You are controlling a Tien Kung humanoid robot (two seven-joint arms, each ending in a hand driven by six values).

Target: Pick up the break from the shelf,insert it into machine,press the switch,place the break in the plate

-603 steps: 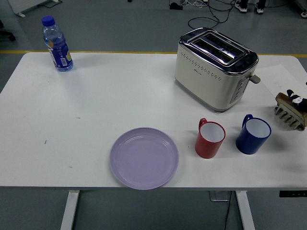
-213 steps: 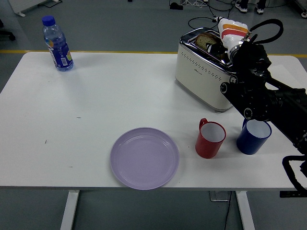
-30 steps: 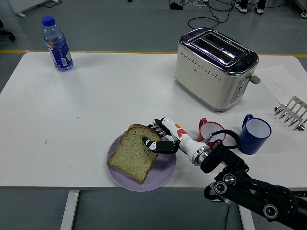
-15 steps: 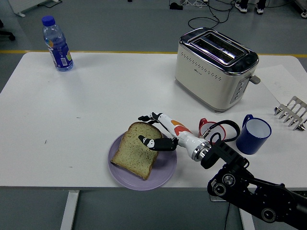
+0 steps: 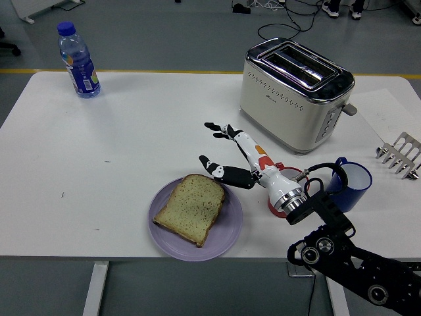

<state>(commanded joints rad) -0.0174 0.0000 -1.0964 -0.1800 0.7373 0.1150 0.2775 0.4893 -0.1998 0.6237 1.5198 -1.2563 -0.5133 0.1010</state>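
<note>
A slice of toasted bread lies flat on the purple plate near the table's front edge. My right hand is open with fingers spread, raised above and to the right of the plate, clear of the bread. Its arm comes in from the lower right. The cream and chrome toaster stands at the back right with empty slots. The empty metal bread rack sits at the right edge. The left arm is out of view.
A red mug, partly hidden behind my wrist, and a blue mug stand in front of the toaster. A water bottle stands at the back left corner.
My right hand has let go of the bread, opened and lifted up and to the right, away from the plate. The bread now lies flat on the plate.
</note>
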